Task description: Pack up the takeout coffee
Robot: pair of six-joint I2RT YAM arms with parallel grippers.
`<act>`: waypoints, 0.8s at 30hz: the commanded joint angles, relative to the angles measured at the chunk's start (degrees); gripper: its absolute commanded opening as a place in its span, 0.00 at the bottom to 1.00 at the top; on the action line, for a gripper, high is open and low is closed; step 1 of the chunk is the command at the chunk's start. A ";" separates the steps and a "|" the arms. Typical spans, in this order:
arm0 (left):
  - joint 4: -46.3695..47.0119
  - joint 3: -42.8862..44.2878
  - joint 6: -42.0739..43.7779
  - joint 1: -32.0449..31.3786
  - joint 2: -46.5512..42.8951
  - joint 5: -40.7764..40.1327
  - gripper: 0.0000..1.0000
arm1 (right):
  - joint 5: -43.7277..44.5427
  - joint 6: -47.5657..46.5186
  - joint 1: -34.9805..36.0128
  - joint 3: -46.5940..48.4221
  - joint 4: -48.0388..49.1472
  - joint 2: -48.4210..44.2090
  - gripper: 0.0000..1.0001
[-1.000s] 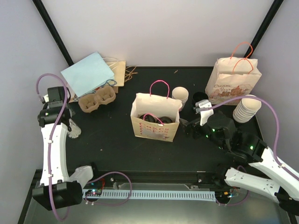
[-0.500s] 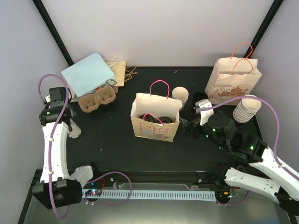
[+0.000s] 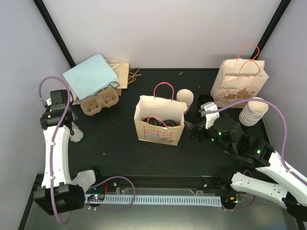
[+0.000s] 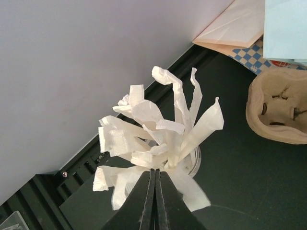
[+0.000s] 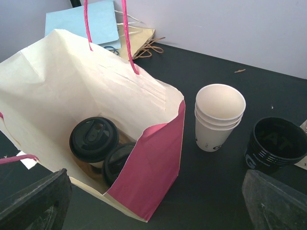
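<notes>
Two lidded cups (image 5: 94,139) (in bag (image 5: 57,81)); left gripper (image 4: 155,173) closed, seemingly on straws (image 4: 144,115).

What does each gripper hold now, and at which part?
The right gripper is open and holds nothing. The left gripper is shut among the paper wrappers in the clear cup; whether it pinches one cannot be told.

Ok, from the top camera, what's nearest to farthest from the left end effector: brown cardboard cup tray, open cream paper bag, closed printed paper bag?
From the left end effector:
1. Brown cardboard cup tray, just behind it, on the left.
2. Open cream paper bag, in the middle.
3. Closed printed paper bag, at the back right.
</notes>
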 commanded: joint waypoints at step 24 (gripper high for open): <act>0.96 -0.57 0.38 0.63 -0.22 -0.54 0.42 | 0.55 0.52 -0.24 1.44 -0.62 -1.00 1.00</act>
